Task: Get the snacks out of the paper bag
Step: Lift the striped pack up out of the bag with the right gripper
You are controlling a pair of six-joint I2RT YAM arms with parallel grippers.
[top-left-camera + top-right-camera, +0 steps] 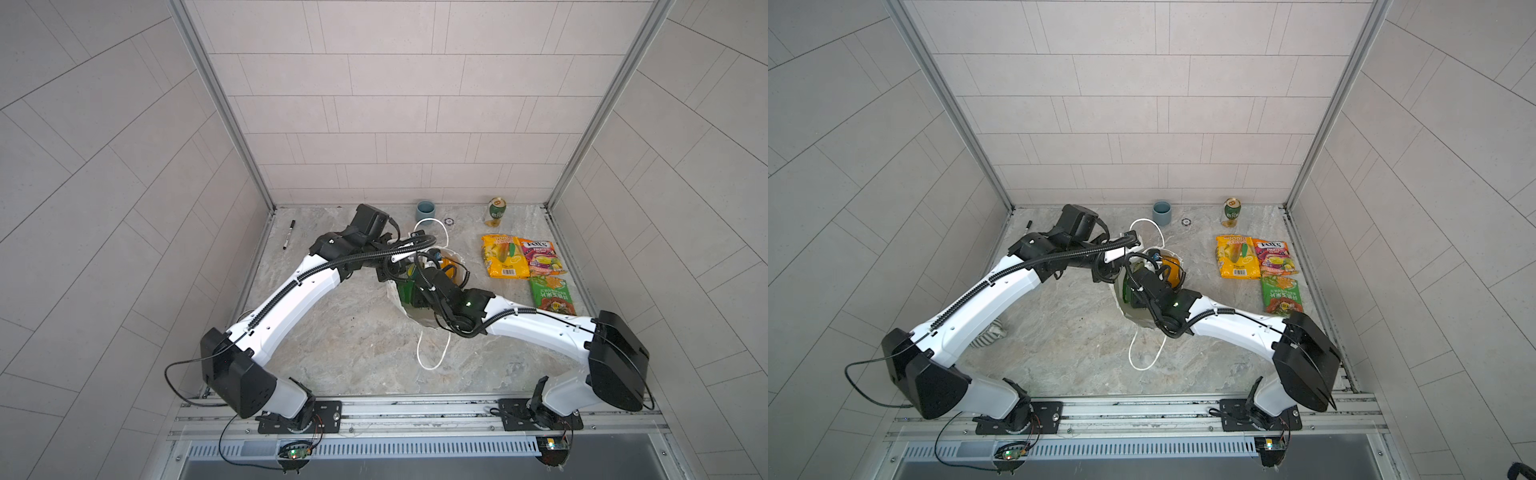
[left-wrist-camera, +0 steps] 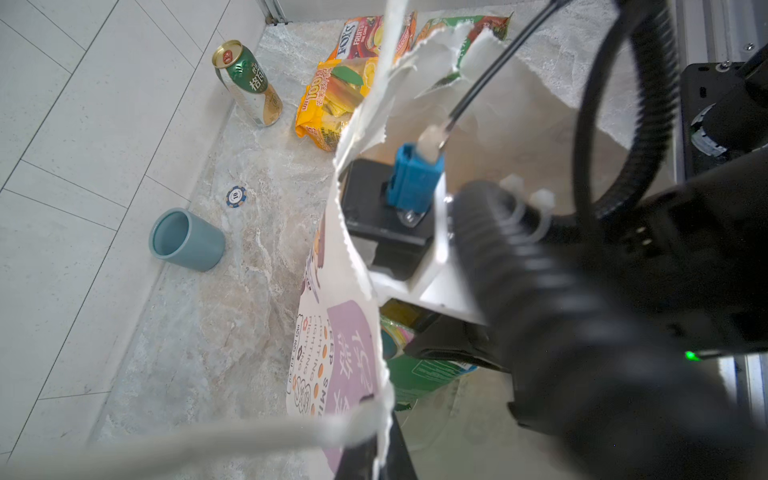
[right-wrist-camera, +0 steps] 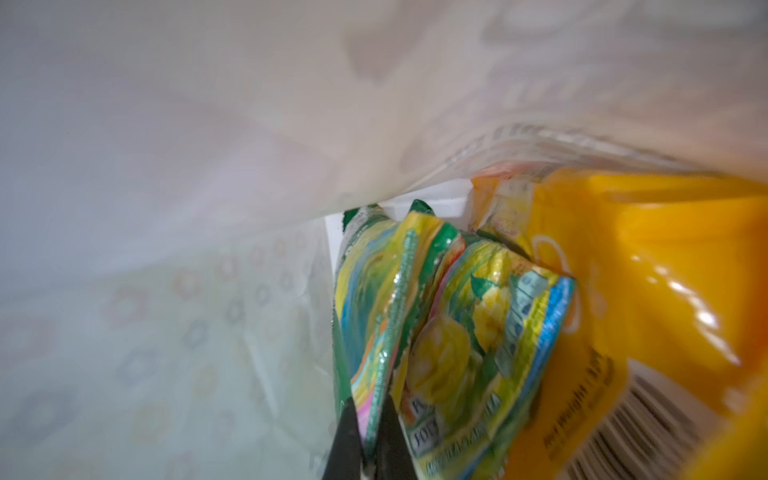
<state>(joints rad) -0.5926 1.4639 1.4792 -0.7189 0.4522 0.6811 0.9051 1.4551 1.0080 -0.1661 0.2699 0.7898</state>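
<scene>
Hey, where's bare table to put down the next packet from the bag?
Bare: the table's wide near side, in front of the bag; also the strip between bag and yellow packet. Crowded: the right edge, three packets by the can.

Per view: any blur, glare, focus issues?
Right wrist view: bag close up, blurred; glare streaks on orange packet; green packet sharpest. Left wrist view: near cord and hose out of focus, can crisp. Both top views: sharp, even light, only faint shadows on the table.
</scene>
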